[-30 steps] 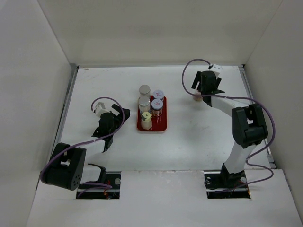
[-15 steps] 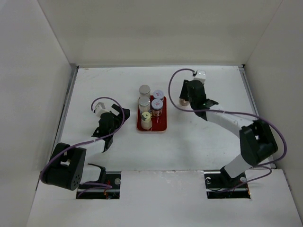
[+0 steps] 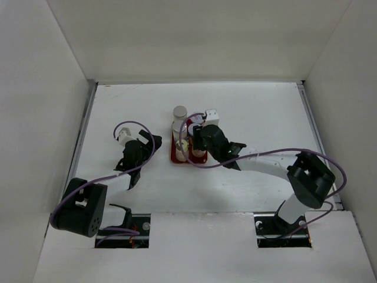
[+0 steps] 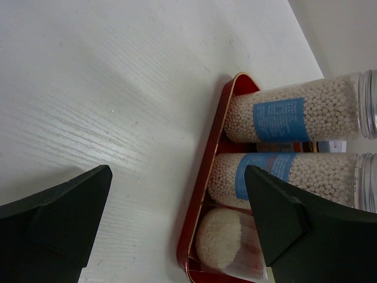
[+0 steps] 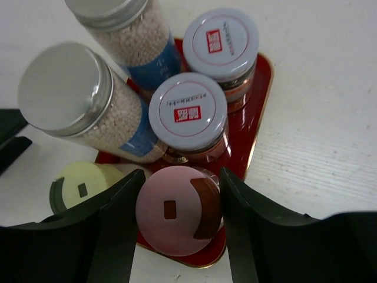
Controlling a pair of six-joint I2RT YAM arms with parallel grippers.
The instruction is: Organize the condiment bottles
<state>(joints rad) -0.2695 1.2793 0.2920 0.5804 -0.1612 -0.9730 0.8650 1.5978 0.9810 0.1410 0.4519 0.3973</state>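
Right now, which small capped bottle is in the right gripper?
The small pale bottle with the pink cap: only it is clamped in the right gripper; the yellow-capped bottle and the rest stand free.

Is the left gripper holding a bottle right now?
No. The left gripper is open and empty; the bottles sit in the tray ahead of it.

Two bead-filled bottles [image 4: 283,115] on red tray [image 4: 200,200], beyond spread pincer [image 4: 178,174]

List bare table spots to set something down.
Bare: table right of the tray, beyond the right arm; strip between tray and left tool. Crowded: the tray, full of bottles, with the right tool holding a pink-capped bottle there.
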